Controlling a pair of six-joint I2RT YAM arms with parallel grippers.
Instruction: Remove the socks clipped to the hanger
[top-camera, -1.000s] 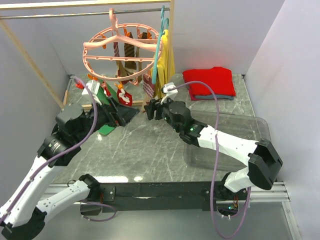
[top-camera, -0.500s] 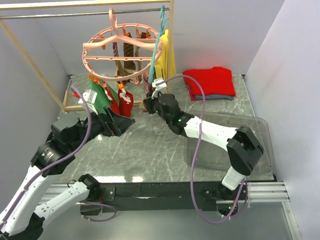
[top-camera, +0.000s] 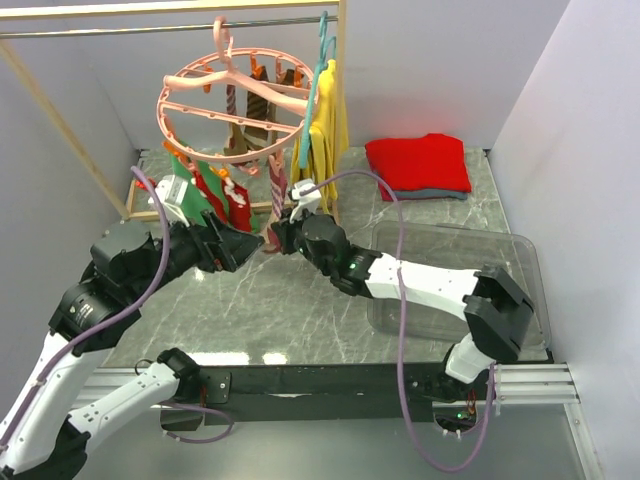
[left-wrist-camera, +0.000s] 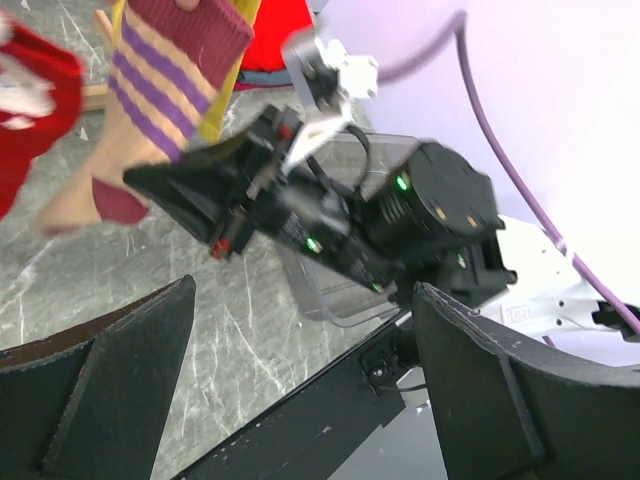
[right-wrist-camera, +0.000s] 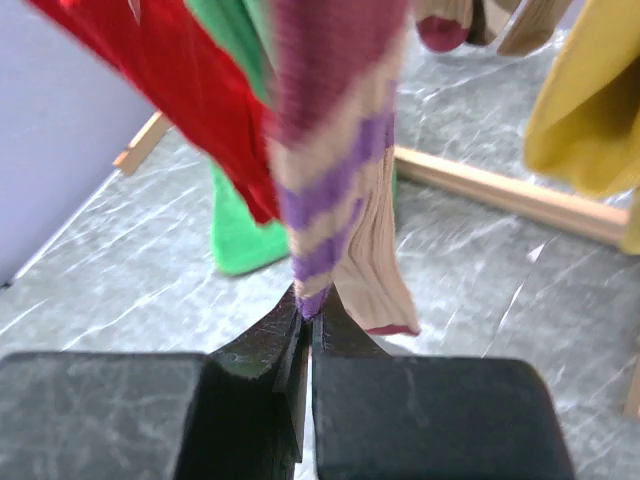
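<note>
The salmon-pink ring hanger (top-camera: 235, 100) hangs from the rod, tilted. Under it are clipped red socks (top-camera: 237, 203), brown striped socks (top-camera: 252, 115) at the back, and a purple-and-tan striped sock (top-camera: 275, 195). In the right wrist view my right gripper (right-wrist-camera: 312, 305) is shut on the edge of that striped sock (right-wrist-camera: 335, 150), above its toe, with a red sock (right-wrist-camera: 170, 90) beside it. From above, the right gripper (top-camera: 270, 240) sits just below the ring. My left gripper (top-camera: 240, 246) is close to its left, open wide and holding nothing (left-wrist-camera: 300, 385); its view shows the striped sock (left-wrist-camera: 165, 70).
A yellow cloth (top-camera: 325, 140) on a teal hanger (top-camera: 318, 80) hangs right of the ring. A green cloth (top-camera: 180, 187) hangs at the left. A folded red garment (top-camera: 418, 163) lies at the back right; a clear bin (top-camera: 500, 262) stands at the right. Wooden rack bars (right-wrist-camera: 500, 195) cross the floor.
My right gripper moved left and down under the ring and closed on the striped sock's edge. The ring swung left and tilted. My left gripper shifted slightly left, staying open.
</note>
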